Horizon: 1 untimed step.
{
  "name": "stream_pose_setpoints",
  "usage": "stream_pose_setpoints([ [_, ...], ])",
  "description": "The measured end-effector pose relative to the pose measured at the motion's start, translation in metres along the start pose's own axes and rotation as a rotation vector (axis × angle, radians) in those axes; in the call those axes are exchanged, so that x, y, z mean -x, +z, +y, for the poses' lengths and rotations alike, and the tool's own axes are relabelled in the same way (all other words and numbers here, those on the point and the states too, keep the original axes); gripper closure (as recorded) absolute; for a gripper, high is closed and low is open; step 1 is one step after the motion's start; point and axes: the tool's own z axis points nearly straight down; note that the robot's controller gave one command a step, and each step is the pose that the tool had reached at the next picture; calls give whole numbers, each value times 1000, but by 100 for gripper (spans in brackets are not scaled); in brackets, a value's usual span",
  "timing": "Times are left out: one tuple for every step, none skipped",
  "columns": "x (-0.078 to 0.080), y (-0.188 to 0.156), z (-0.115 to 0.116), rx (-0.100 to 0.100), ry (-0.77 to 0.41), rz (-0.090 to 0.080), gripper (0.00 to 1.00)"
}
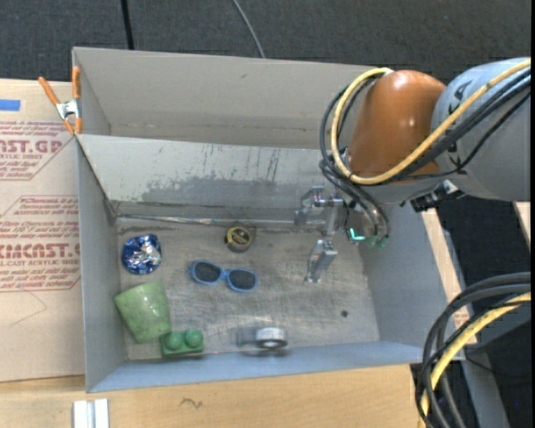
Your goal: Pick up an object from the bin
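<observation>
My gripper (315, 237) hangs over the right part of the bin floor, its two metal fingers (319, 262) spread apart and open with nothing between them. To its left lies a small round brass-coloured thing (239, 236), about a hand's width away. A pair of blue sunglasses (223, 276) lies flat on the floor, lower left of the gripper. Near the front wall, below and left of the gripper, a grey and silver round thing (263, 338) rests. The gripper touches none of them.
At the bin's left side lie a shiny blue ball (141, 253), a pale green cup (144, 310) on its side and a green toy brick (182, 341). The arm with its orange cover and yellow cables comes in over the right wall.
</observation>
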Motion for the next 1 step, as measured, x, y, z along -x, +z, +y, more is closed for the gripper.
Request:
stream_pose_setpoints([
  [-9, 96, 90, -2, -180, -14, 0],
])
